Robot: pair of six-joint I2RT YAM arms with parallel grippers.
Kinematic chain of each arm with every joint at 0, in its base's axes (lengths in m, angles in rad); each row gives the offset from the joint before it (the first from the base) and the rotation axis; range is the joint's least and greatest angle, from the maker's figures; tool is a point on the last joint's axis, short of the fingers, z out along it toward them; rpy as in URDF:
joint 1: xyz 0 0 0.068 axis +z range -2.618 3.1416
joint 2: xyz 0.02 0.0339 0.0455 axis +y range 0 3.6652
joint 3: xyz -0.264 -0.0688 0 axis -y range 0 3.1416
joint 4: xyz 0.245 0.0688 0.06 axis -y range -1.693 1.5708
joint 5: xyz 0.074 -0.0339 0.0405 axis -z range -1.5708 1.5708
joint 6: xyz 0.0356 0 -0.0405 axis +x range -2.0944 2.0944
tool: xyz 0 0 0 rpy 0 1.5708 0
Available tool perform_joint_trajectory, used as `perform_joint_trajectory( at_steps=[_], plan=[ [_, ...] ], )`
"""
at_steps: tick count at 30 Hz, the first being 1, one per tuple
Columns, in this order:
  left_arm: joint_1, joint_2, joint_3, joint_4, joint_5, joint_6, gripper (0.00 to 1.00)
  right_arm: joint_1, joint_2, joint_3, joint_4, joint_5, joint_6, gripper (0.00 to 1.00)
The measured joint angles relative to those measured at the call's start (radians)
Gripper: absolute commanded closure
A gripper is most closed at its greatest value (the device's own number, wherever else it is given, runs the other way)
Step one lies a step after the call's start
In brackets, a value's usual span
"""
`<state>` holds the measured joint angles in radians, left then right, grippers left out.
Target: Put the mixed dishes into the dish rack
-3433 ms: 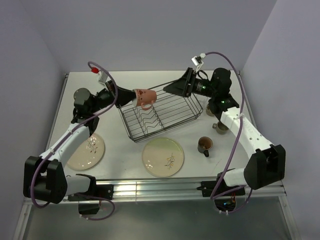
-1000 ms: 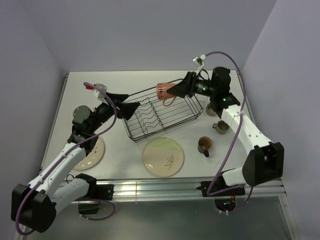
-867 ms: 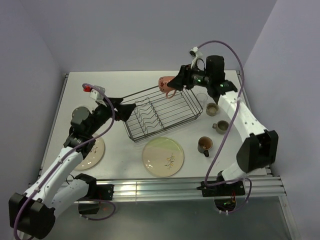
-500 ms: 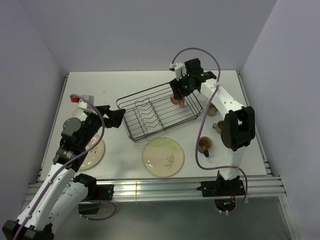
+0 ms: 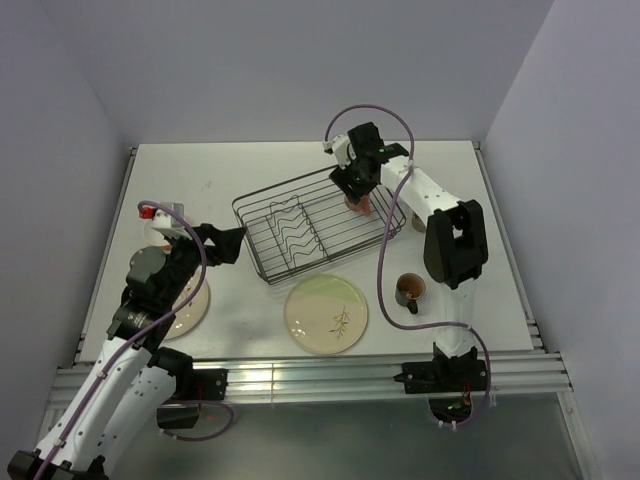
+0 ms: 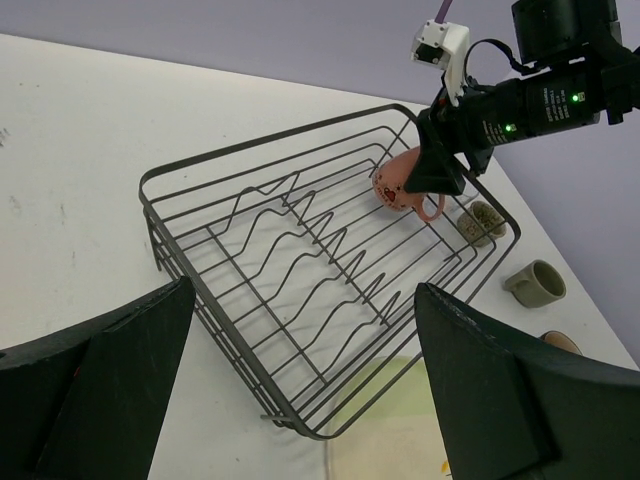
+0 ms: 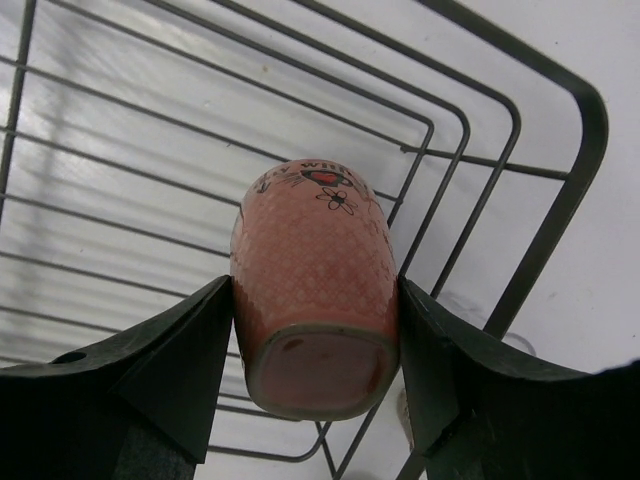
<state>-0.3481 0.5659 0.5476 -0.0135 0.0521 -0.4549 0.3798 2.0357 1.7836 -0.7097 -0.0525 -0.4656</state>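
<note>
The black wire dish rack (image 5: 300,228) sits mid-table and fills the left wrist view (image 6: 300,270). My right gripper (image 5: 355,190) is shut on the pink mug (image 5: 358,204), holding it inside the rack's right end. In the right wrist view the mug (image 7: 315,270) has its base toward the camera and is squeezed between both fingers (image 7: 170,370), just above the corner wires. My left gripper (image 5: 232,242) stands open and empty to the left of the rack, fingers (image 6: 110,390) wide apart. The green-tinted plate (image 5: 326,314) lies in front of the rack. The pink-tinted plate (image 5: 187,305) lies partly under my left arm.
A brown mug (image 5: 410,290) stands right of the green plate. Two olive mugs (image 6: 535,283) (image 6: 480,220) stand on the table beyond the rack's right end. The right arm arches over that side. Walls close in the table at the back and on both sides.
The right arm swung the pink mug down into the rack's right end. The left arm drew back toward the near left, and its jaws opened wide.
</note>
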Motion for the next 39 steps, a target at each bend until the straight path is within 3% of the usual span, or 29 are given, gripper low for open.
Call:
perform_joint_trajectory(
  at_steps=[16, 20, 21, 27, 33, 39],
  plan=[
    [0.000, -0.006, -0.005, -0.018, -0.016, -0.013, 0.02, 0.000, 0.108, 0.077, 0.040, 0.092, -0.026, 0.78],
    [0.000, -0.006, -0.005, -0.018, -0.016, -0.014, 0.02, 0.000, 0.111, 0.077, 0.043, 0.099, -0.027, 0.64],
    [0.000, -0.006, -0.005, -0.018, -0.016, -0.015, 0.02, 0.000, 0.111, 0.077, 0.044, 0.100, -0.027, 0.52],
    [0.000, -0.006, -0.005, -0.018, -0.017, -0.021, 0.02, 0.000, 0.111, 0.077, 0.045, 0.106, -0.029, 0.31],
    [0.000, -0.006, -0.005, -0.018, -0.020, -0.032, 0.02, 0.000, 0.111, 0.075, 0.058, 0.116, -0.031, 0.20],
    [0.000, -0.008, -0.013, -0.017, -0.020, -0.040, 0.02, 0.000, 0.111, 0.075, 0.074, 0.117, -0.031, 0.17]
  ],
)
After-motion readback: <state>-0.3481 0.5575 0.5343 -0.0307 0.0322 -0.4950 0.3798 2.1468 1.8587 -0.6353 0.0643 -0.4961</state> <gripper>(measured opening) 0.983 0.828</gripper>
